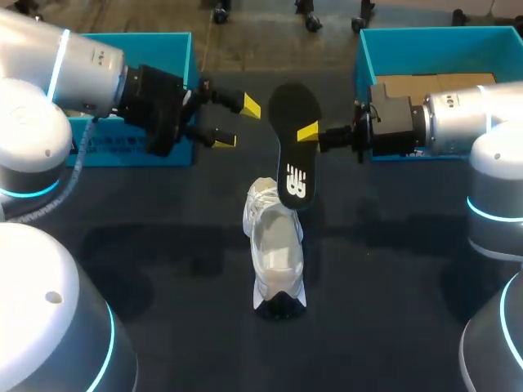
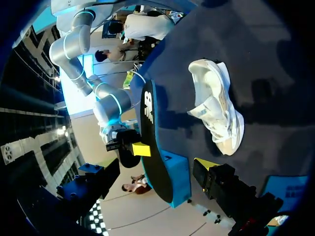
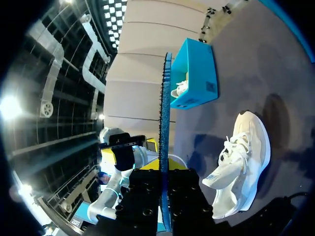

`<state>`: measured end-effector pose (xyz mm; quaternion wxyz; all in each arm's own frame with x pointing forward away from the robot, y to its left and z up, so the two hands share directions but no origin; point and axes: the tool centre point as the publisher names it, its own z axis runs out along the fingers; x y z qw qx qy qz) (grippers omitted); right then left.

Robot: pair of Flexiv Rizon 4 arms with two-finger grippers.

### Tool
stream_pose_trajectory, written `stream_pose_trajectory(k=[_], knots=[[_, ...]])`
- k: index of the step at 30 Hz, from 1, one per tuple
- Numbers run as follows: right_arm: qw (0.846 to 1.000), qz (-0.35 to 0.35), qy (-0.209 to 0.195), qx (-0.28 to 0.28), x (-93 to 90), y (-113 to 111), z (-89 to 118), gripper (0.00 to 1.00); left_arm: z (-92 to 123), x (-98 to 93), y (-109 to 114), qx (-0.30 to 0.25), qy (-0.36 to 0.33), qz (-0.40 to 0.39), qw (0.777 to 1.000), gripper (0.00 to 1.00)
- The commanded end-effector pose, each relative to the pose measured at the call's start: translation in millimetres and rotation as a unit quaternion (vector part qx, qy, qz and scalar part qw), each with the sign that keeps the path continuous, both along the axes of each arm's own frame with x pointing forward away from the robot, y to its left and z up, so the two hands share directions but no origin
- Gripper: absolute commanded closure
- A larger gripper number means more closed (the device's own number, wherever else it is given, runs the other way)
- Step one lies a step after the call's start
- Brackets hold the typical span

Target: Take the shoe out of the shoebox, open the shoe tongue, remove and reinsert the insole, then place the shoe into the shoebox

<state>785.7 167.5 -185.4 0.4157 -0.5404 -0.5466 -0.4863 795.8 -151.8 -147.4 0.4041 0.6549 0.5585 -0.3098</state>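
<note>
Your right claw point(image 1: 310, 133) clamps the black foam insole point(image 1: 291, 114): edge-on from its wrist, white logo point(image 1: 296, 184) showing overhead; left claw point(image 1: 238, 122) gapes.

Matt black insole point(image 1: 292, 159), perhaps foam

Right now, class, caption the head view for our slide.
Right gripper holds the black insole clear of the white shoe; left gripper open nearby.
</note>
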Motion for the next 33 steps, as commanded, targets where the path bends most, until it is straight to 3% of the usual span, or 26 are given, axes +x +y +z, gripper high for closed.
stream_pose_trajectory(k=[1, 3, 6, 16, 18, 26, 33], knots=[[1.000, 0.008, 0.006, 0.004, 4.4, 4, -13, 1.00, 18, 17.4, -10, 0.148, 0.037, -0.029, 0.988, 0.00], [1.000, 0.007, 0.008, 0.004, 3.6, 4, -17, 1.00, 22, 19.8, -12, 0.177, 0.007, -0.033, 0.984, 0.00], [1.000, -0.009, 0.003, -0.001, 1.1, 3, -26, 1.00, 22, 19.8, -12, 0.177, 0.007, -0.033, 0.984, 0.00], [1.000, -0.009, 0.003, -0.001, 1.1, 3, -26, 1.00, 22, 19.8, -12, 0.177, 0.007, -0.033, 0.984, 0.00], [1.000, -0.009, 0.003, -0.001, 1.1, 3, -26, 1.00, 28, 29.7, -18, 0.218, 0.047, -0.025, 0.975, 0.00], [1.000, -0.009, 0.003, -0.001, 1.1, 3, -26, 1.00, 35, 39.6, -46, 0.359, 0.055, -0.012, 0.932, 0.00], [1.000, -0.009, 0.003, -0.001, 1.1, 3, -26, 1.00, 36, 40.8, -57, 0.397, 0.062, 0.005, 0.916, 0.00]])
